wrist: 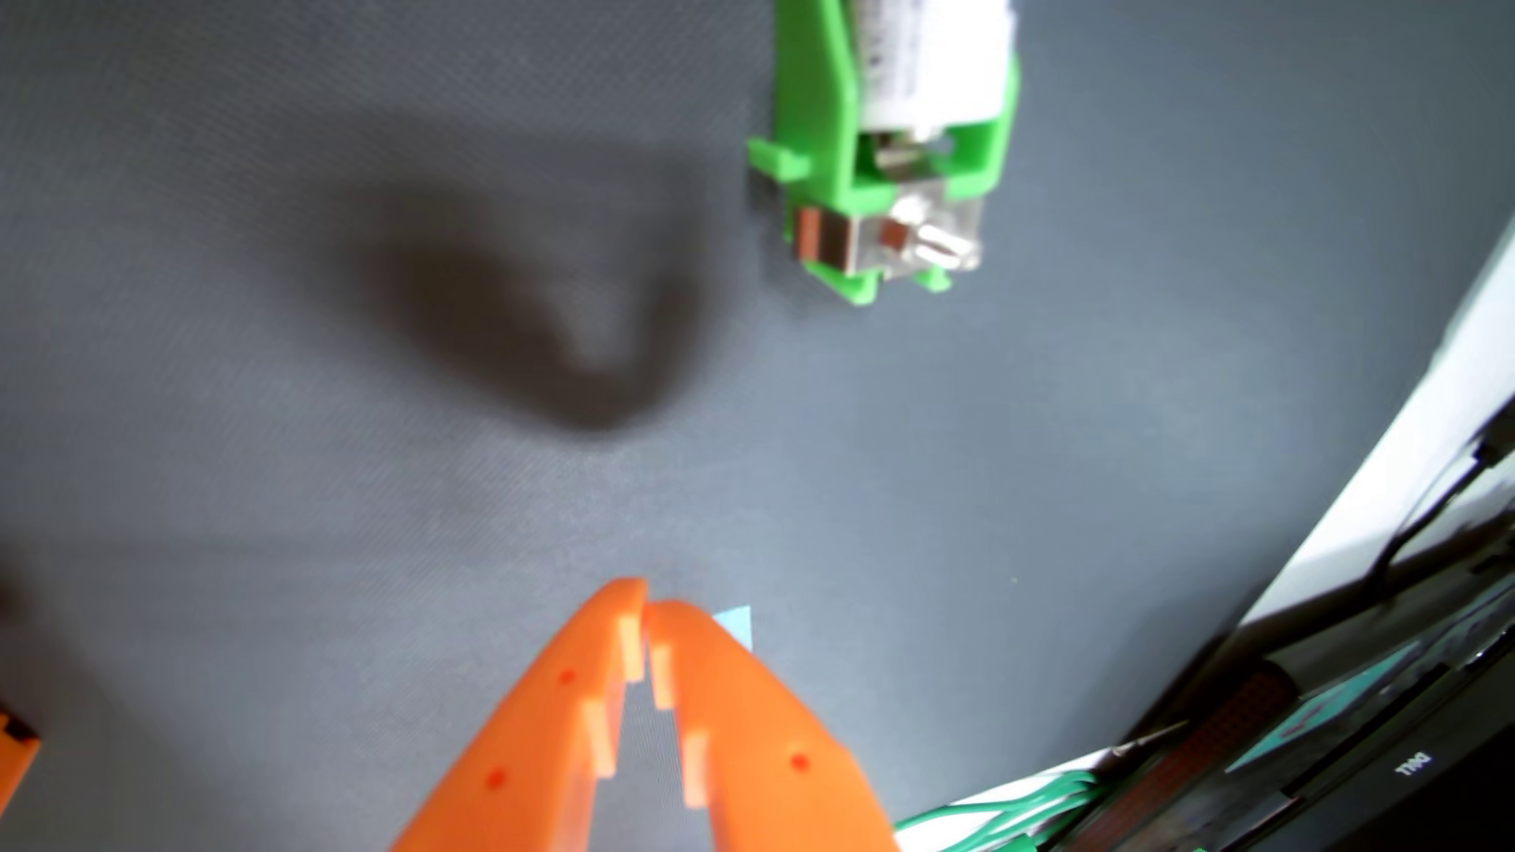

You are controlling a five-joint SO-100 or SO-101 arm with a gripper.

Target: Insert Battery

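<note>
Wrist view, looking down on a dark grey mat (328, 573).

Claw (646, 610): orange, two fingers entering from the bottom edge, tips drawn together with only a sliver between them. Nothing held between them. It hangs above the mat; its soft shadow (541, 328) falls to the far left of centre.

Small pale blue patch (735, 627) on the mat, just right of the fingertips.

Green holder (885, 156): just right of centre, cut off by the top edge. A white cylinder, the battery (934, 57), sits seated in its cradle. Print on the battery's side is too blurred to read. Metal contact and a clear part at the holder's near end (910, 237).

Holder is well apart from the claw.

Right edge: white table surface (1394, 459), black equipment (1394, 754) with a "DELL" logo, seen upside down. Green wires (1000, 819) at the bottom right. An orange part (15, 750) at the lower left edge.
</note>
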